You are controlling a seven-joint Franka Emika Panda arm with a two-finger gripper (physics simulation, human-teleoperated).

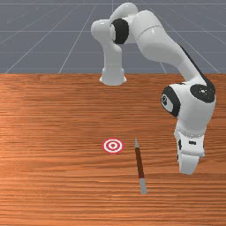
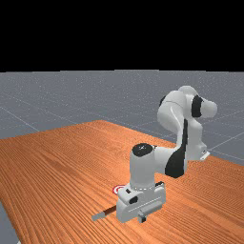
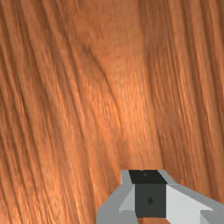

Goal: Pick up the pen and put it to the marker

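step: approach, pre-grasp by my read; pen not picked up.
pen [image 1: 139, 162]: flat on the counter [image 1: 53, 176], pointed end toward the edge by the arm base [image 1: 113, 76], pale blunt end away from that edge.
marker [image 1: 113, 145]: flat, front view's left of the pen's pointed end, near, not touching.
end effector [image 1: 188, 167]: front view's right of the pen, apart from it, probably above the counter; can't tell if apart or together.
next move: shift toward the front view's left, over the barrel, line up across it, lower, clamp. carry to marker after that.
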